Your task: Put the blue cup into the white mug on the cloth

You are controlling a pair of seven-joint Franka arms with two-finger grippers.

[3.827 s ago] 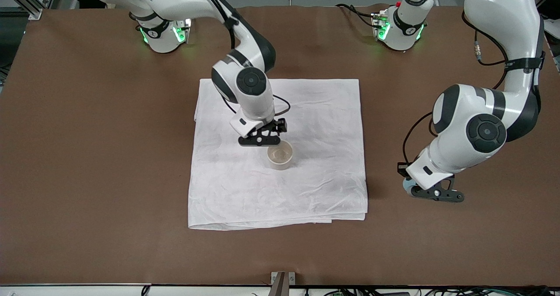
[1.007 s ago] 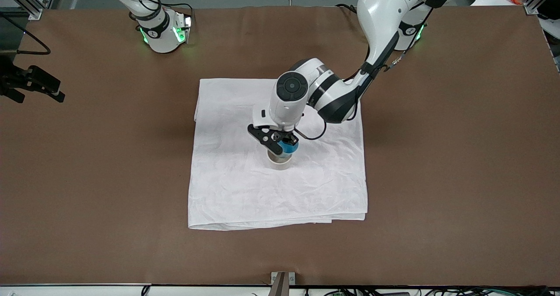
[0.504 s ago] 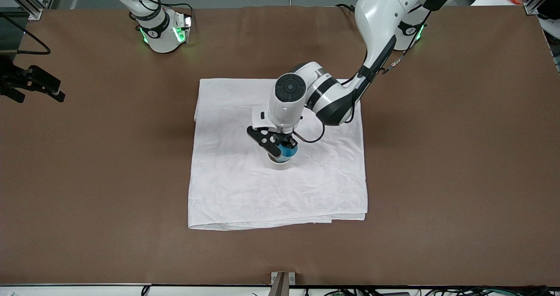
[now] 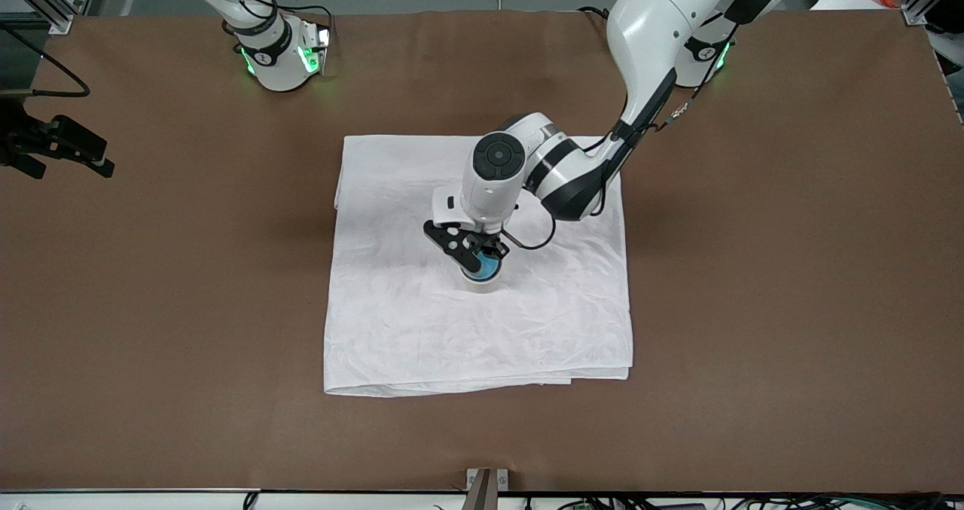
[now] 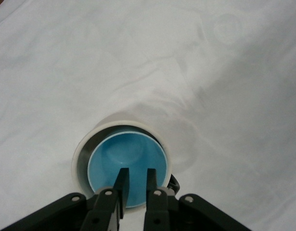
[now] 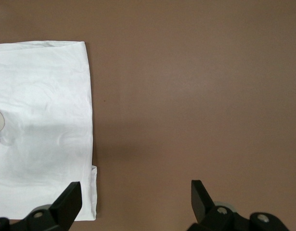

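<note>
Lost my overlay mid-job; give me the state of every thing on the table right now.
Small light-blue cup: upright, nested in the mug.
Cream-white ceramic mug: upright on the cloth.
Wrinkled white cloth: flat on the table.
Left gripper: over the cup, one finger either side of its rim.
Right gripper: jaws open, waiting.

The left gripper (image 4: 477, 252) sits over the blue cup (image 4: 483, 270) inside the white mug (image 4: 480, 285) on the cloth (image 4: 392, 329)

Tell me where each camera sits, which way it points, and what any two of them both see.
Front view: high across the table, facing both bases; left tool over the white mug, right tool at the table's edge.
Left wrist view: looks down past its fingers into the blue cup inside the mug.
Right wrist view: looks down past its open tool at bare table and part of the cloth.
Shared: all three show the cloth.
</note>
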